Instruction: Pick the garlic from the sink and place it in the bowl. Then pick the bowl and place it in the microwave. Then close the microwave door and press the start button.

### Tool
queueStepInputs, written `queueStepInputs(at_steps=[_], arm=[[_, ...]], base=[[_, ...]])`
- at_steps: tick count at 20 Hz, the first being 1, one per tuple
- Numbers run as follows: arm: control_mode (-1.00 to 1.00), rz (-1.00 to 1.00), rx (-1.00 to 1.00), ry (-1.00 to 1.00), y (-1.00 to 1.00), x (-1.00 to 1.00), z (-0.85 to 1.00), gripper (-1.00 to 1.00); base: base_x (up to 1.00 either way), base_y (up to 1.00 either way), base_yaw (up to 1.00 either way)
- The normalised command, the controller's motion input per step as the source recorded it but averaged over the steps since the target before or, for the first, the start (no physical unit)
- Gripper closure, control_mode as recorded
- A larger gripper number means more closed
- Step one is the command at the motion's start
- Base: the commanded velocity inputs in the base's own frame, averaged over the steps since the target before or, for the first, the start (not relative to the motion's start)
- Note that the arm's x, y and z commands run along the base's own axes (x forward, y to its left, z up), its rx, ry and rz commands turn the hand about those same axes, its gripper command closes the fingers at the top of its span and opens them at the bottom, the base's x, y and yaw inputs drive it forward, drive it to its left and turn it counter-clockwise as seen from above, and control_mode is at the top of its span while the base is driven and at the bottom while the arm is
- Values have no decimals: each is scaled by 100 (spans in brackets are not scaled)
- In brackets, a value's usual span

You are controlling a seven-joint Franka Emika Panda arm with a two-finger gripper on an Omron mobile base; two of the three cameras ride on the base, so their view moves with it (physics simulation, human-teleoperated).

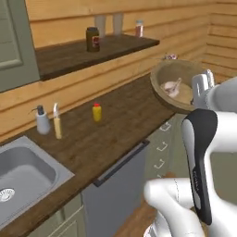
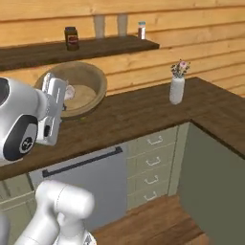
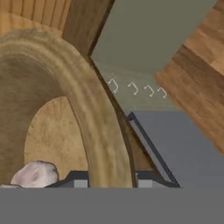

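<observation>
Left base view: my pincer pinching bowl rim, bowl lifted over worktop, garlic inside, sink at lower left; right base view: bowl tilted; hand view: rim btwn fingertips.

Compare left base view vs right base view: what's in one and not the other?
Left base alone: the sink, a soap dispenser, a yellow bottle.
Right base alone: the white body of the flower vase, standing clear on the counter corner.
Both: the bowl lifted off the counter and tilted, the garlic inside, the gripper clamped on its rim, the shelf's dark jar, and the dishwasher front.
</observation>
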Motion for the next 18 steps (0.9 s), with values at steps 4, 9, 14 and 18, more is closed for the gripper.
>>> queueStepInputs(at_steps=[4, 9, 14, 18], arm=[[100, 0, 0, 0, 0, 0, 0, 100], [100, 0, 0, 0, 0, 0, 0, 100], [100, 0, 0, 0, 0, 0, 0, 100], [100, 0, 0, 0, 0, 0, 0, 100]], base=[[0, 0, -99], [0, 0, -95], [0, -4, -94], [0, -14, -91]])
